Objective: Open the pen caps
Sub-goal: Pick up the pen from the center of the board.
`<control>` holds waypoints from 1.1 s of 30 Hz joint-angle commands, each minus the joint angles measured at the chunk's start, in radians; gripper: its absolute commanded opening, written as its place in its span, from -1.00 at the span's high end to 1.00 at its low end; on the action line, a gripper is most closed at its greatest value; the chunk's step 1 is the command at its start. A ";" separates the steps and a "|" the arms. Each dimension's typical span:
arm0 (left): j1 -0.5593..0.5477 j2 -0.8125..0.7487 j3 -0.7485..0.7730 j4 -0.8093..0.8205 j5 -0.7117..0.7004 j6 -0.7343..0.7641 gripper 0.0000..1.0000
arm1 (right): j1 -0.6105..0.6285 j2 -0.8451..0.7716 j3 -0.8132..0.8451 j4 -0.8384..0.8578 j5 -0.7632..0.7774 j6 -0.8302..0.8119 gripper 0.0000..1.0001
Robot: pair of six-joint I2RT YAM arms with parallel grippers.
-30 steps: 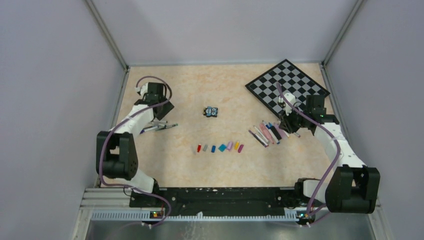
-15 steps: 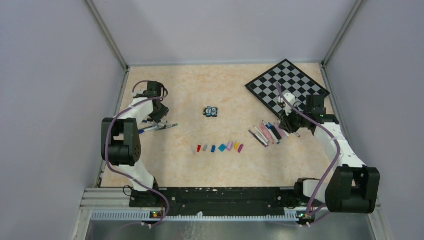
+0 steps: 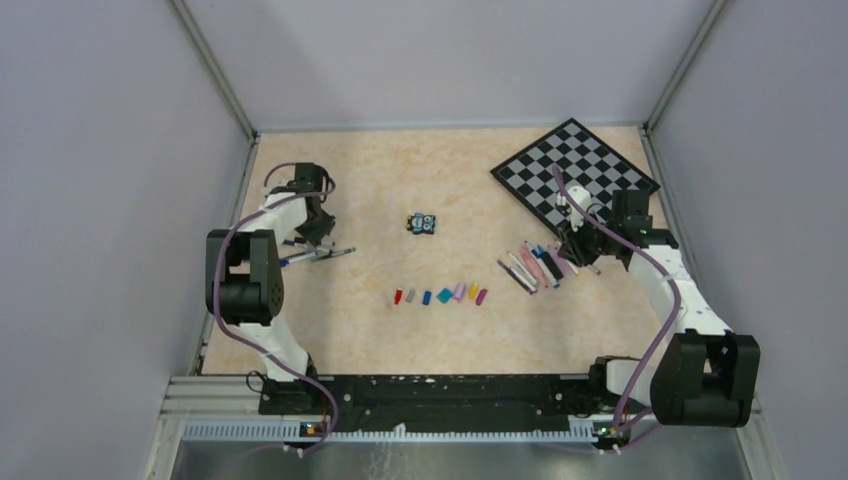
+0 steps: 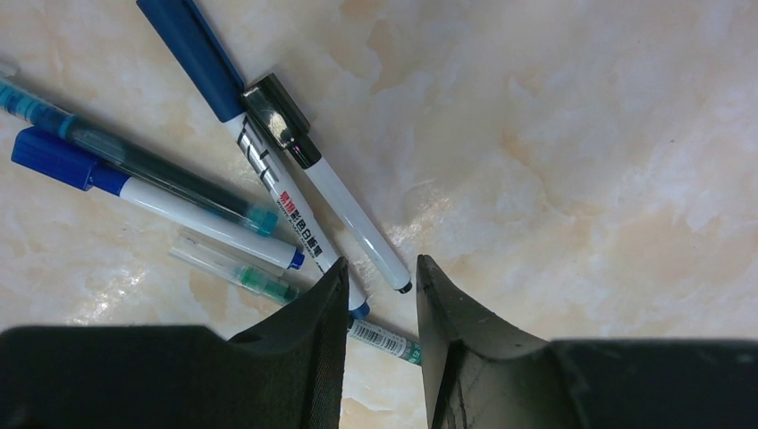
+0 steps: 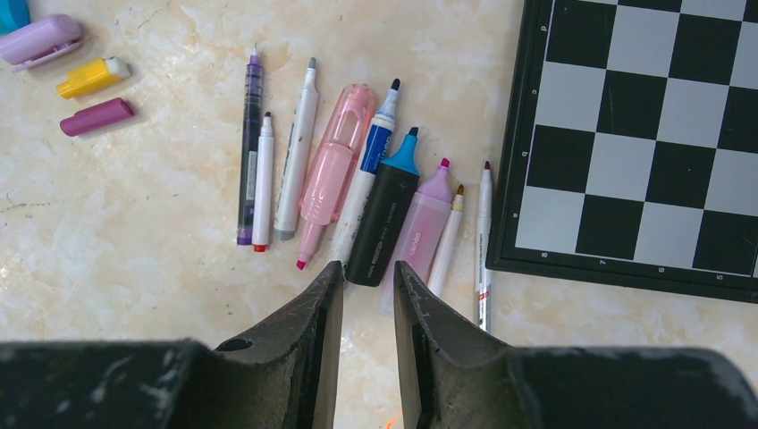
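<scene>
At the left side of the surface [image 3: 450, 180], the left end effector [image 4: 382, 273] hovered low over a loose heap of pens [image 4: 295, 214], its fingers set narrowly apart with nothing between them. At least two pens in that heap wore a blue cap [image 4: 192, 54]; a white one beside them wore a black cap, and the clear-bodied ones were too hard to read.

In the middle of the surface, below a small toy block [image 3: 422, 222], a row of pen caps [image 3: 440, 295] lay loose and well apart from any pen.

Farther right, a row of pens lay side by side just beside the chessboard [image 5: 644, 134], each with its tip exposed, the black marker [image 5: 380, 223] among them. The right end effector [image 5: 368, 273] hung over the near ends of that row, narrowly open and empty.

By this evidence the right-hand batch was finished and most of the job done. The left heap looked like the remainder, starting with the two blue-capped pens.
</scene>
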 commanded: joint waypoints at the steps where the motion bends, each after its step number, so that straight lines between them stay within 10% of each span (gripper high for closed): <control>1: 0.008 0.004 0.035 -0.013 -0.017 -0.019 0.26 | -0.008 -0.022 0.020 0.014 -0.005 -0.016 0.47; 33: 0.065 0.145 0.129 -0.088 -0.011 -0.035 0.37 | -0.008 -0.024 0.017 0.019 0.006 -0.017 0.47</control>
